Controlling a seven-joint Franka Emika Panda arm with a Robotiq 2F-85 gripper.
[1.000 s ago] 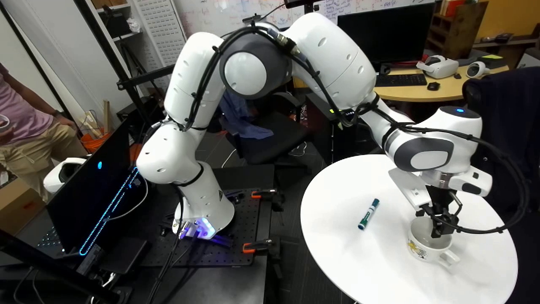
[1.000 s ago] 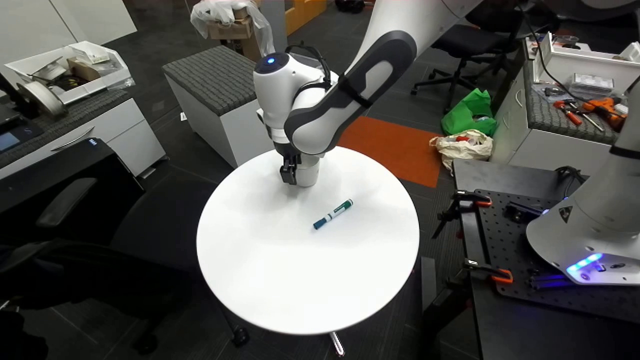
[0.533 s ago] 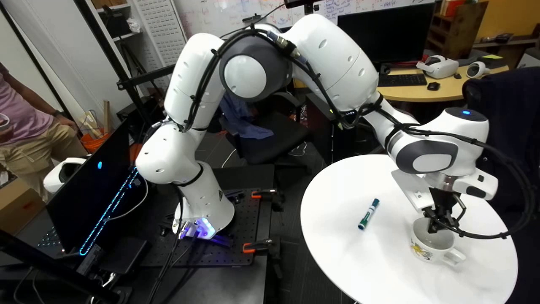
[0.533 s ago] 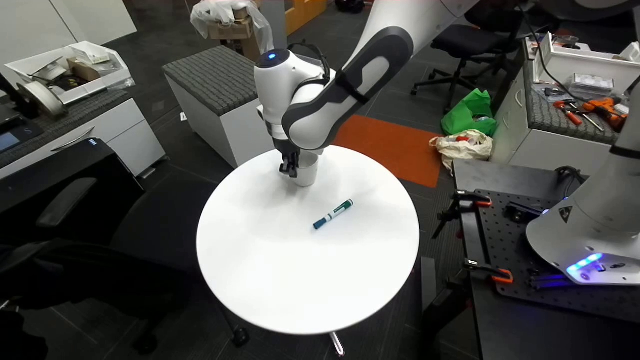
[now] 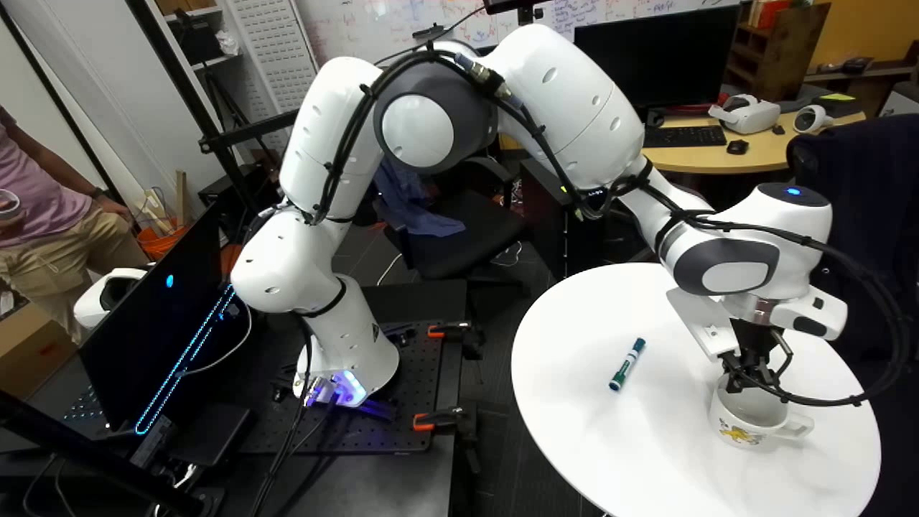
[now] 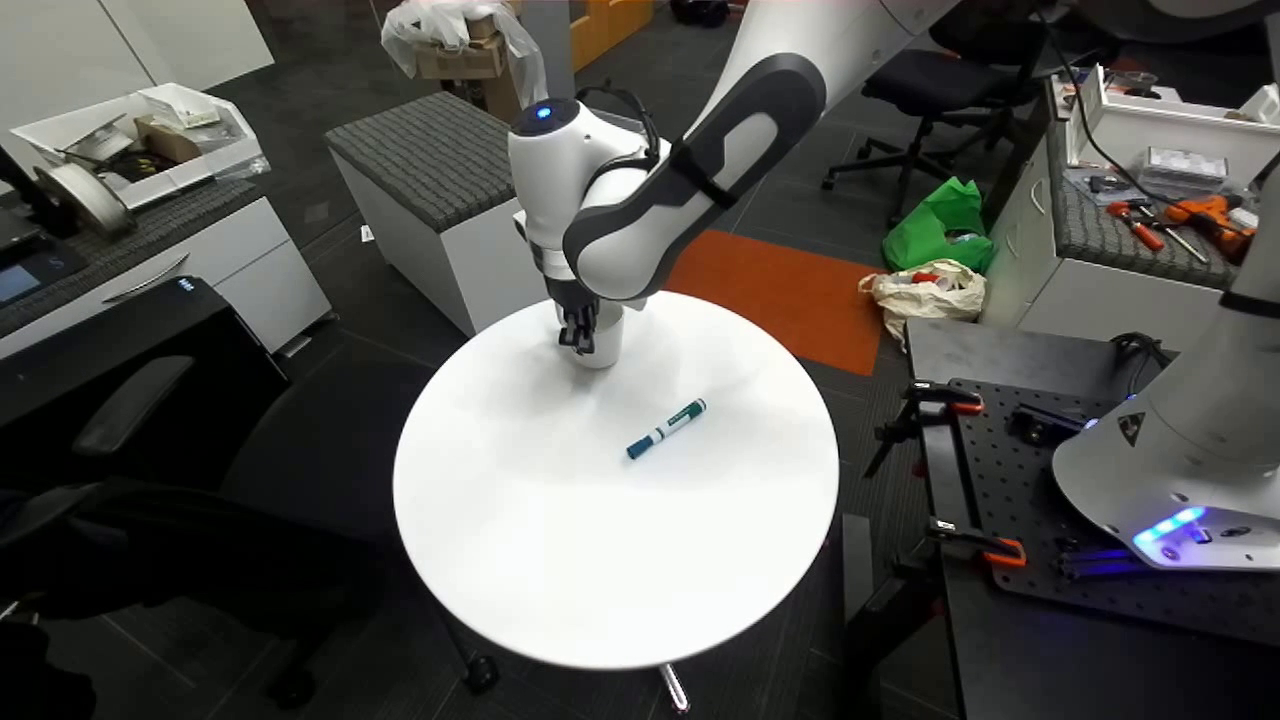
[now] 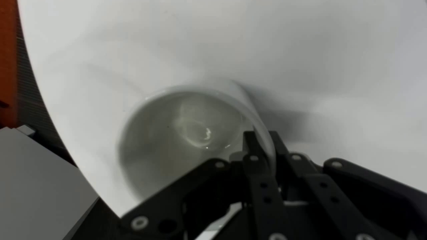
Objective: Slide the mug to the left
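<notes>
The white mug [image 5: 747, 427] stands upright on the round white table, printed side and handle [image 5: 793, 426] showing in an exterior view. In an exterior view the mug [image 6: 606, 345] sits near the table's rim, partly behind my gripper [image 6: 578, 332]. My gripper [image 7: 263, 143] has pinched the mug's wall in the wrist view: one finger is inside the cup, the other outside, the rim [image 7: 267, 146] between them. The mug's interior [image 7: 200, 130] looks empty. Its handle is hidden in the wrist view.
A dark green marker [image 5: 627, 365] lies on the white table [image 5: 574, 337], nearer the robot base than the mug. The table's edge is close to the mug in the wrist view. A grey cabinet [image 6: 430, 160] stands just beyond that edge.
The gripper has closed from wide onto the mug's wall and sunk slightly. In the exterior views the mug has shifted a little toward the gripper's fingers and its handle has swung round. The marker stays put.
</notes>
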